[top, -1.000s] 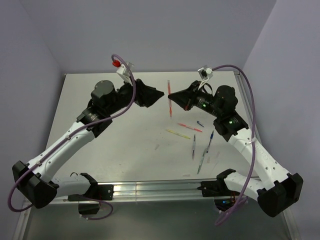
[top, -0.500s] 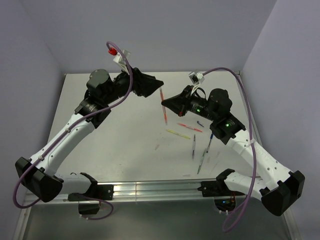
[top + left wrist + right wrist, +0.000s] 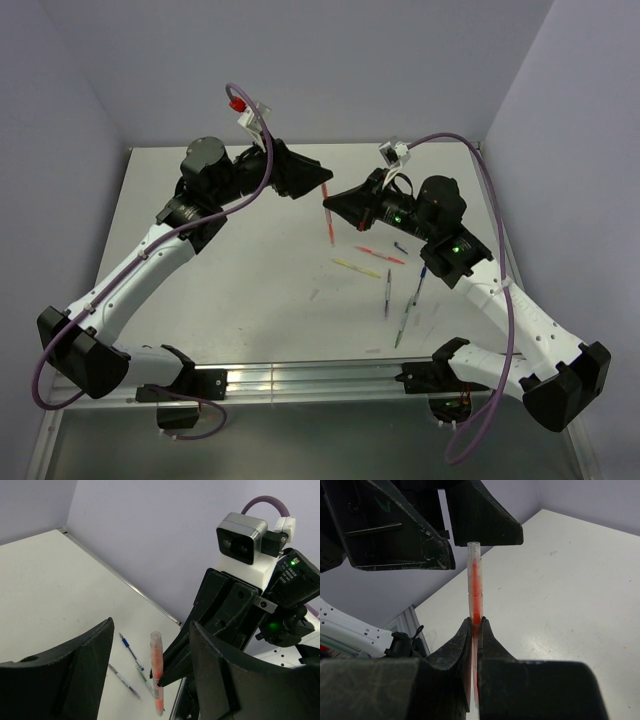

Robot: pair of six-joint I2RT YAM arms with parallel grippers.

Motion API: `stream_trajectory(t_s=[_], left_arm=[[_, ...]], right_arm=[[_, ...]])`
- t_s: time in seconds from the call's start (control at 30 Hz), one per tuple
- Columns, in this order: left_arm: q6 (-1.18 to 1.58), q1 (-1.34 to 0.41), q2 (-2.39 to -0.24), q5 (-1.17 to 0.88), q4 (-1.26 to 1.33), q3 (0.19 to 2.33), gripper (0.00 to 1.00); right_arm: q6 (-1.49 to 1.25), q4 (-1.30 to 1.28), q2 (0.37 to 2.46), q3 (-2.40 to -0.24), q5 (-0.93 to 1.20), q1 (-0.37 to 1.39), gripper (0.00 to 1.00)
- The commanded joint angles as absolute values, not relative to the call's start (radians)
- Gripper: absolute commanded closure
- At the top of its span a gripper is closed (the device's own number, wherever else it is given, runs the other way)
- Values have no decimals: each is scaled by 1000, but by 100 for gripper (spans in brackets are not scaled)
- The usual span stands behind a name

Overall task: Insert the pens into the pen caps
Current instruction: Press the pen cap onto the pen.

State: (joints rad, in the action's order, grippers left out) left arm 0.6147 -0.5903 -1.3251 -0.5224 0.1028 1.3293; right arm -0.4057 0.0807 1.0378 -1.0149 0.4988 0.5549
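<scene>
My right gripper (image 3: 328, 204) (image 3: 475, 622) is shut on a red-orange pen (image 3: 331, 228) (image 3: 475, 582) and holds it upright above the table. A pale translucent cap (image 3: 474, 555) (image 3: 156, 641) sits on the pen's upper end. My left gripper (image 3: 326, 180) (image 3: 151, 626) is open and empty, its fingers (image 3: 427, 545) spread wide just beyond the capped end, not touching it. More pens lie on the table: pink-red (image 3: 380, 254), yellow (image 3: 357, 268), grey (image 3: 388, 292), blue (image 3: 420, 283) and green (image 3: 404, 325). A small dark blue cap (image 3: 400, 247) lies near them.
The loose pens lie in the right half of the white table (image 3: 230, 280), under my right arm. Lilac walls close in the back and sides. A metal rail (image 3: 300, 380) runs along the near edge between the arm bases.
My right gripper moved the red-orange pen a little left and nearer. My left gripper lifted toward the back, then came back down close to the pen's capped end.
</scene>
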Motion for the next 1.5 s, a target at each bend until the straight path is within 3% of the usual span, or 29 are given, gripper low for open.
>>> stream_trajectory(t_s=[0.0,0.8,0.93,1.1,1.3,1.47], left_arm=[[637,-589,-1324,-580,172,1329,34],[644,-595,-1344,-614,172,1308,47],[643,-597,-1338,-617,172,1308,53],[643,-600,-1338,-623,169,1305,70],[627,-607,-1325,-635,175,1279,98],[624,-614,-1292,-644,215,1226,100]], right_arm=[[-390,86,1035,-1068,480,565,100],[-394,69,1040,-1080,479,565,100],[-397,67,1043,-1080,480,564,100],[-396,64,1043,-1081,465,565,100],[-410,63,1055,-1091,459,563,100],[-425,86,1060,-1088,459,561,100]])
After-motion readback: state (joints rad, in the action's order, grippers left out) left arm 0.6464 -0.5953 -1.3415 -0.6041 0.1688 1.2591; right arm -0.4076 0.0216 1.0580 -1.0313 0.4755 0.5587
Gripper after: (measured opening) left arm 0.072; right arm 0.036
